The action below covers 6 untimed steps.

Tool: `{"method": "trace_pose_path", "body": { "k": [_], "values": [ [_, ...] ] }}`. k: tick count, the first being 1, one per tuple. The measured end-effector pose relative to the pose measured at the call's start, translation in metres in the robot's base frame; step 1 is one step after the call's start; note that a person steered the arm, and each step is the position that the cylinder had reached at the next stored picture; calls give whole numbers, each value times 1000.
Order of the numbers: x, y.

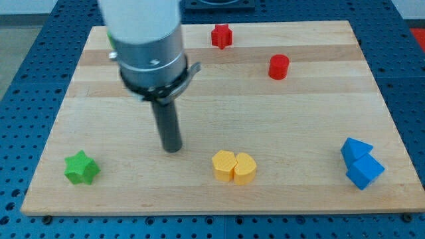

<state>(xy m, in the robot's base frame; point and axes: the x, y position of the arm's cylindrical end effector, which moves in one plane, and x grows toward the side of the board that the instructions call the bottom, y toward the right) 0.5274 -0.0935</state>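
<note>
My tip [172,147] rests on the bare wooden board [219,106] at the lower middle-left, touching no block. The nearest blocks are two yellow ones pressed side by side: a yellow hexagon-like block [224,164] and a yellow rounded block [244,168], a short way to the tip's right and slightly lower. A green star [81,167] lies to the tip's lower left, near the board's bottom-left corner.
A red star [222,36] sits near the top edge. A red cylinder [279,66] stands right of it. Two blue blocks touch at the lower right: a triangular one [356,149] and a cube-like one [365,171]. A sliver of green [110,41] shows behind the arm.
</note>
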Motion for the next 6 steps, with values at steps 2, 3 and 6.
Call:
{"method": "trace_pose_path", "body": {
  "k": [2,3,6],
  "values": [
    [69,-47],
    [91,-70],
    [71,-135]
  ]
}}
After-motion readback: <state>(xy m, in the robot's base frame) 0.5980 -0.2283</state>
